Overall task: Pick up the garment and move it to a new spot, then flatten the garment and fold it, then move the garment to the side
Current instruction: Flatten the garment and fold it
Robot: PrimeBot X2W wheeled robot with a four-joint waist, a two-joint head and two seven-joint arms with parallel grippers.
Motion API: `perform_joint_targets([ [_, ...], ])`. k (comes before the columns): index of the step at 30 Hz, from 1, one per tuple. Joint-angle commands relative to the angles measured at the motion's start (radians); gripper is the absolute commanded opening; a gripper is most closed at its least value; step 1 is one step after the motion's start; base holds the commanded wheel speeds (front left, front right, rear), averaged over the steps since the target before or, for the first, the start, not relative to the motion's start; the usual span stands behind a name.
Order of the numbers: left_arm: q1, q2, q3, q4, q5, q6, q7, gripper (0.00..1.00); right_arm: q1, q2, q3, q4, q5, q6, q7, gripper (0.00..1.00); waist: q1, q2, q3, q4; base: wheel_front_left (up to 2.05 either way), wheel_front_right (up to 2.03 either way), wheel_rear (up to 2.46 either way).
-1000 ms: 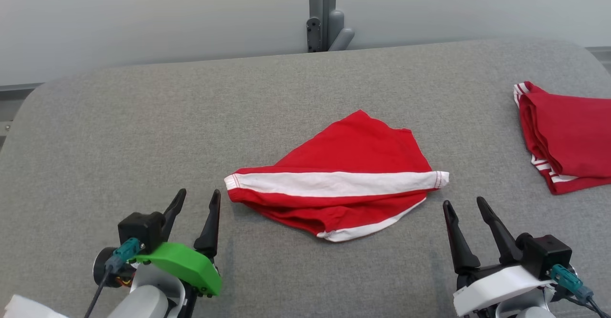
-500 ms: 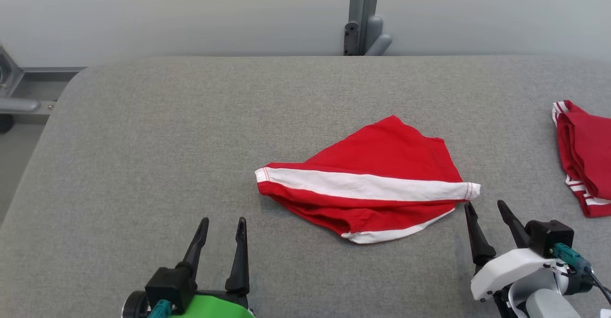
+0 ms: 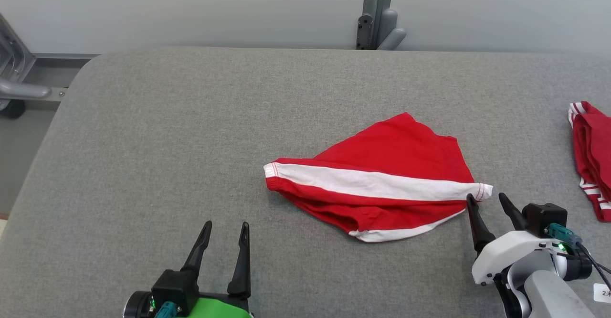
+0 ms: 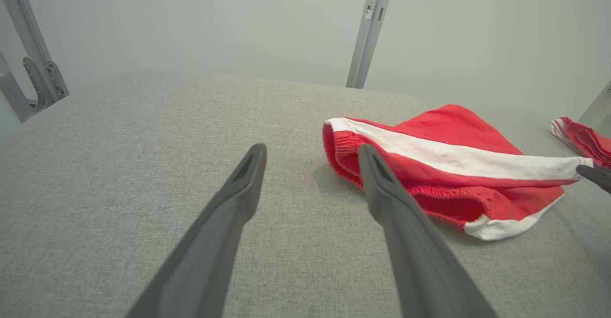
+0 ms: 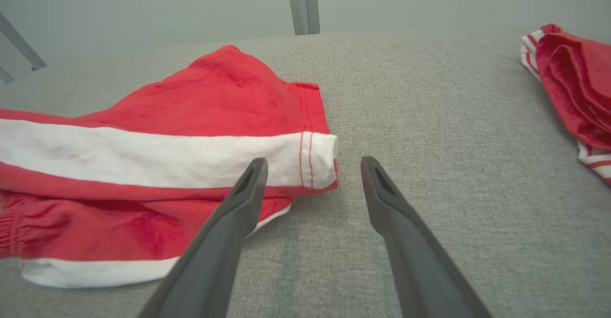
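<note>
Item: red knit garment [image 3: 382,184] with a broad white band, lying crumpled just to the 4 o'clock side of centre on a grey woven padded table [image 3: 167,141].
Roughly triangular, peak toward 12 o'clock; gathered elastic hem and white edging along its 6 o'clock side. Left gripper [image 3: 226,223] at 7 o'clock, dark tapered fingers moderately apart, empty, clear of the cloth. Right gripper [image 3: 486,196] at 4 o'clock, fingers likewise spread and empty, tips just beside the stitched end of the band; contact cannot be judged. Second red striped garment [image 3: 594,155], folded, at 3 o'clock, cut off by the frame edge. Grey metal post [image 3: 379,7] at 12 o'clock.
</note>
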Motion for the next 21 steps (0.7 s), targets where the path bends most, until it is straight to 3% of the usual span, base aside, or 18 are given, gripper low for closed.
perform_joint_targets([
  [1, 0.000, -0.003, 0.005, 0.003, 0.005, -0.005, 0.000, 1.00, -0.011, -0.005, 0.002, 0.005, 0.008, -0.001, -0.002, 1.00, 0.0000, 0.0000, 0.001, 0.001, 0.00, 0.00, 0.00],
  [2, -0.002, -0.005, 0.008, 0.005, 0.010, -0.011, 0.000, 1.00, -0.013, -0.006, 0.004, 0.010, 0.011, -0.001, -0.002, 0.90, 0.0000, 0.0000, 0.002, 0.002, 0.00, 0.00, 0.00],
  [3, -0.003, -0.008, 0.013, 0.007, 0.014, -0.014, 0.000, 1.00, -0.016, -0.006, 0.008, 0.013, 0.012, -0.001, -0.002, 0.49, 0.0000, 0.0000, 0.003, 0.003, 0.00, 0.00, 0.00],
  [4, -0.003, -0.010, 0.017, 0.008, 0.017, -0.017, 0.000, 1.00, -0.018, -0.007, 0.011, 0.015, 0.012, -0.001, -0.002, 0.35, 0.0000, 0.0000, 0.003, 0.004, 0.00, 0.00, 0.00],
  [5, -0.003, -0.012, 0.020, 0.010, 0.021, -0.021, 0.000, 1.00, -0.019, -0.009, 0.017, 0.015, 0.008, -0.001, -0.002, 0.09, 0.0000, 0.0000, 0.003, 0.004, 0.00, 0.00, 0.00],
  [6, -0.002, -0.015, 0.023, 0.012, 0.026, -0.025, 0.000, 1.00, -0.019, -0.011, 0.020, 0.015, 0.004, -0.001, -0.002, 0.00, 0.0000, 0.0000, 0.003, 0.003, 0.00, 0.00, 0.00],
  [15, 0.012, -0.030, 0.043, 0.039, 0.045, -0.050, 0.000, 1.00, 0.022, -0.039, 0.038, -0.022, -0.013, -0.001, -0.002, 0.00, 0.0000, 0.0000, -0.009, -0.013, 0.00, 0.00, 0.00],
  [21, -0.038, -0.036, 0.045, 0.085, -0.034, -0.114, 0.002, 1.00, 0.057, -0.085, 0.034, -0.058, -0.020, -0.001, -0.002, 0.00, 0.0000, 0.0000, -0.002, -0.035, 0.00, 0.00, 0.00],
])
